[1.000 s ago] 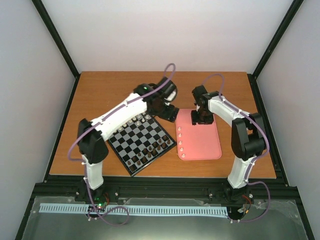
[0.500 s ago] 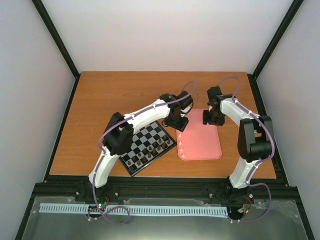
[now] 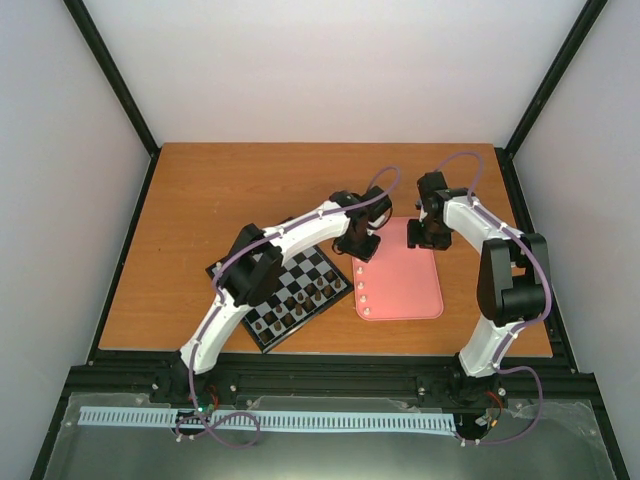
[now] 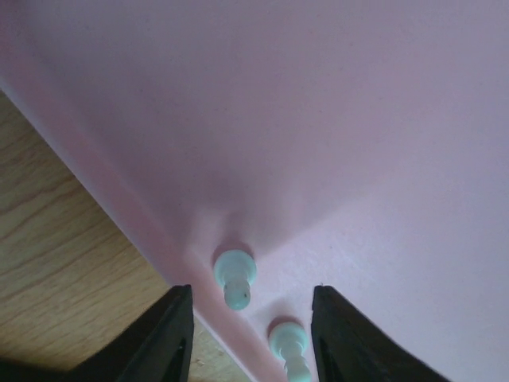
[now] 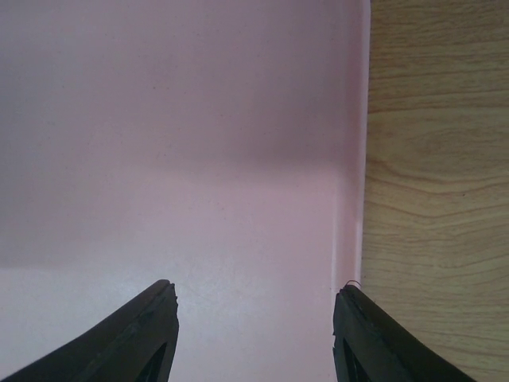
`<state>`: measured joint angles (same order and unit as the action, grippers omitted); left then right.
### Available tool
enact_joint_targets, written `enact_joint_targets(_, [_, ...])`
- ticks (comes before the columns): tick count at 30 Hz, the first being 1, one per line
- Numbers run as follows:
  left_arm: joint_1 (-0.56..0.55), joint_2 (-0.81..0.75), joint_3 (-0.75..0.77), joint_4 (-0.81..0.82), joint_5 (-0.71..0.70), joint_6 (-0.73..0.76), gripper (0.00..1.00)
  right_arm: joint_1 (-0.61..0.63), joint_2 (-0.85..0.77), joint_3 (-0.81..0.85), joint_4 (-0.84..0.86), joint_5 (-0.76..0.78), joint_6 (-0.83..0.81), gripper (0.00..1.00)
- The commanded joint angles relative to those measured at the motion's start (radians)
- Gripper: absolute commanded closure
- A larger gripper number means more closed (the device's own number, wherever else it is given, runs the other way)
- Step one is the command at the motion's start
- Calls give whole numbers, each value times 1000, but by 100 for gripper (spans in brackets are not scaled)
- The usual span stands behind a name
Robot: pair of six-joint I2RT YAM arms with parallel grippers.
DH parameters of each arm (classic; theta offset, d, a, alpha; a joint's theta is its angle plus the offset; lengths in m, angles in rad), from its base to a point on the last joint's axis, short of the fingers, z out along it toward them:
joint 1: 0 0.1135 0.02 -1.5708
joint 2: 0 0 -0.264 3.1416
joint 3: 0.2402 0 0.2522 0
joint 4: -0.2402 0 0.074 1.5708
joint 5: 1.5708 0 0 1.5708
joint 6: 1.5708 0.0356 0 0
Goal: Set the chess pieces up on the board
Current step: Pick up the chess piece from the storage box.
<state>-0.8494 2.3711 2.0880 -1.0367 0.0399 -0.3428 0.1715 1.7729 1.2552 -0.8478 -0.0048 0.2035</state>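
Note:
The board point(image 3: 262, 330) lies left of the pink tray point(image 3: 410, 285), with dark pieces on its near rows; my left arm hides its far rows. Several cream-white chess pieces point(image 3: 364, 290) stand in a line along the tray's left edge. My left gripper point(image 3: 360, 250) hangs over the far end of that line. In the left wrist view it point(image 4: 250, 322) is open, with one pawn point(image 4: 235, 274) just ahead of the fingertips and a second pawn point(image 4: 290, 346) between the fingers, touching neither. My right gripper point(image 3: 418, 238) point(image 5: 254, 318) stands open and empty over the tray's far right part.
The tray's left rim point(image 4: 119, 199) meets the wooden table point(image 4: 56, 239) just beside the left finger. The tray's right rim point(image 5: 358, 159) runs by my right finger. Black frame rails border the table.
My left arm swung from the board's far corner to the tray's left edge, and its jaws narrowed. My right gripper shifted toward the tray's far right corner.

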Motion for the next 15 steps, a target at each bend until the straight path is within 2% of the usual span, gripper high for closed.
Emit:
enact_joint_targets(1, [-8,27,63,-7,-27,2,61,-13,-30,1,4,-1,-15,46])
enact_joint_targets(6, [-8,46,81,-29,-26,1,71,-15,-25,0,4,-6,-17,46])
enact_joint_targets(15, [-8,52,77,-40,-40,11,73,-17,-25,2,4,-15,-18,46])
